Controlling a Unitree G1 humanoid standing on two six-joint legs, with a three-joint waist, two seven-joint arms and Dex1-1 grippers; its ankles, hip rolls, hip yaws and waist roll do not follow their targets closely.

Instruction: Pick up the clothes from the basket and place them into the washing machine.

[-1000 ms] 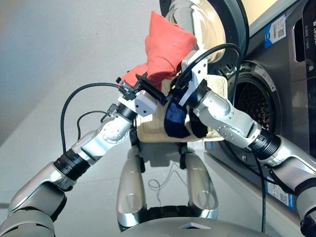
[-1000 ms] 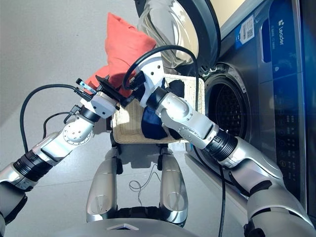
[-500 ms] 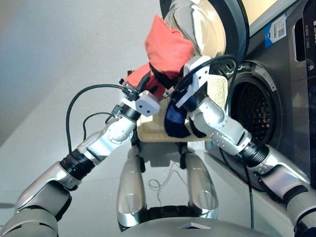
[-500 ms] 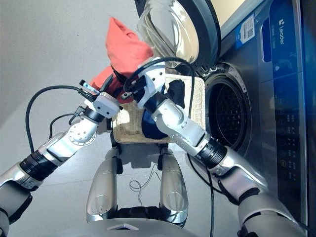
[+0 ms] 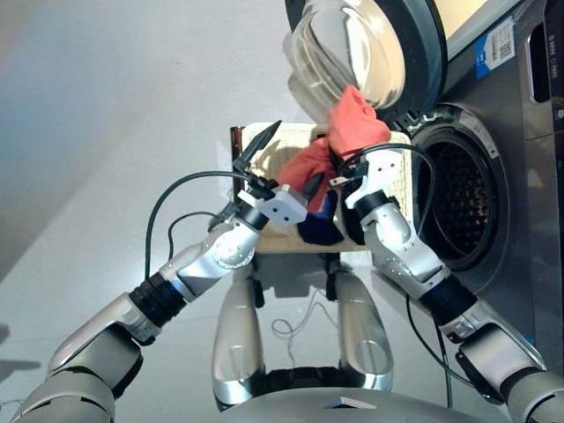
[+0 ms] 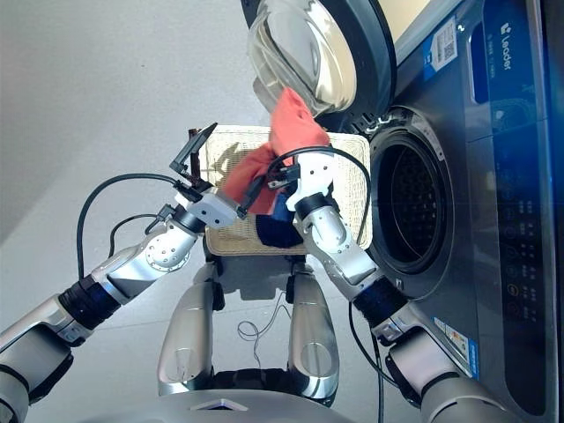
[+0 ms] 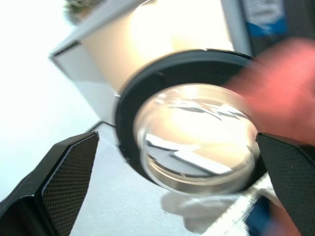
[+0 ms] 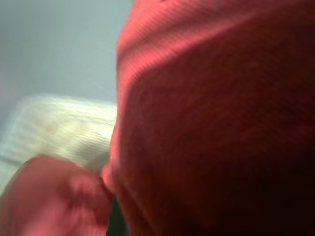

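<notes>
Coral-red cloth (image 5: pixel 345 137) held up by right pincer (image 5: pixel 333 182).

**Surfaces and materials**

Upper centre: coral-red bundle (image 5: pixel 352 123), soft matt ribbed cloth. Beneath it, the basket (image 5: pixel 264 137) is rough cream woven wicker. At right, the washing machine (image 6: pixel 493 220) has smooth dark grey panels, a glossy glass door (image 5: pixel 348 48) and a perforated metal drum (image 5: pixel 458 203).
</notes>
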